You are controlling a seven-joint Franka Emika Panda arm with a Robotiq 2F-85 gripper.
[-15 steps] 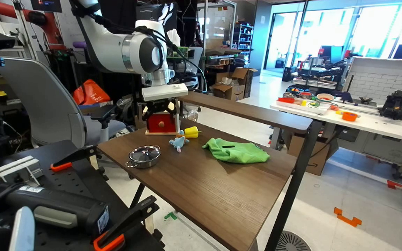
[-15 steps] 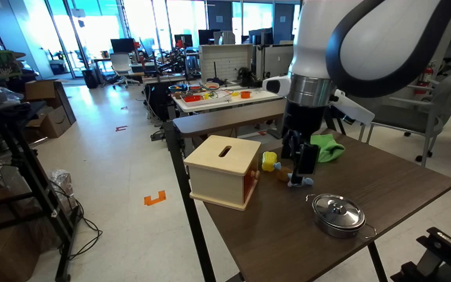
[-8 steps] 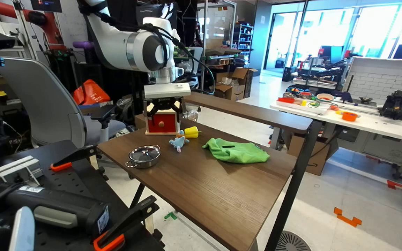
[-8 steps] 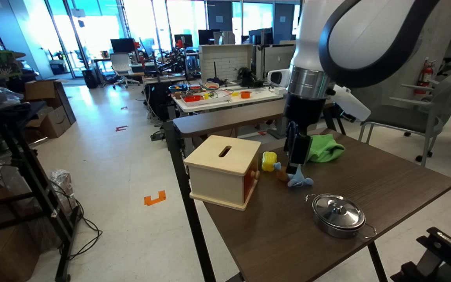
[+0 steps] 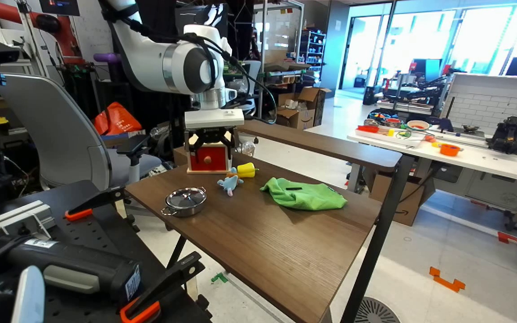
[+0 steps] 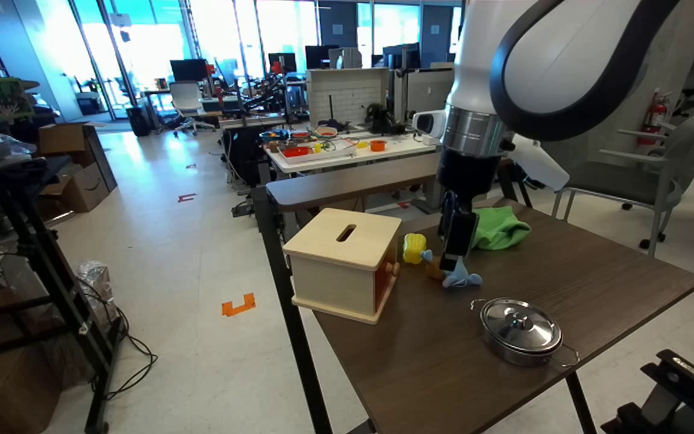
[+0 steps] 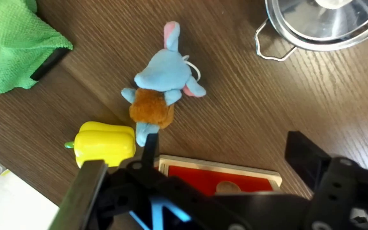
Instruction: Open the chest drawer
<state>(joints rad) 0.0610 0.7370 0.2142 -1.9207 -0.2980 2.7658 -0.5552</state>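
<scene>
Chest drawer (image 5: pixel 216 157), red-fronted, sat pushed in at one end of the slotted wooden chest (image 6: pixel 336 274), near an edge of the desk (image 6: pixel 437 337), so by our judgement nothing had been pulled out yet. Its round wooden knob (image 6: pixel 393 269) faced the jaws, which stood wide apart, holding nothing and clear of it. We took the step in hand to be lining up on that knob. To do it well, we needed to keep it midway between the jaws, roughly as the wrist view showed it, bring them in level with it, close gently around it, and then draw straight back slowly, because the chest looked light enough to slide along with a hasty tug. We also had to mind the plush animal (image 7: pixel 161 76), which lay partly across the drawer's likely path, and the yellow toy bell pepper (image 7: pixel 104 144) close beside it. As for pose, we saw the arm (image 6: pixel 558 66) stretched over the desk with its wrist hanging almost plumb, the jaws pointed down and leaning a little toward the chest, yet short of the knob. They hung close by the plush animal; whether they touched it, or how their height matched the knob's, we could not tell.
</scene>
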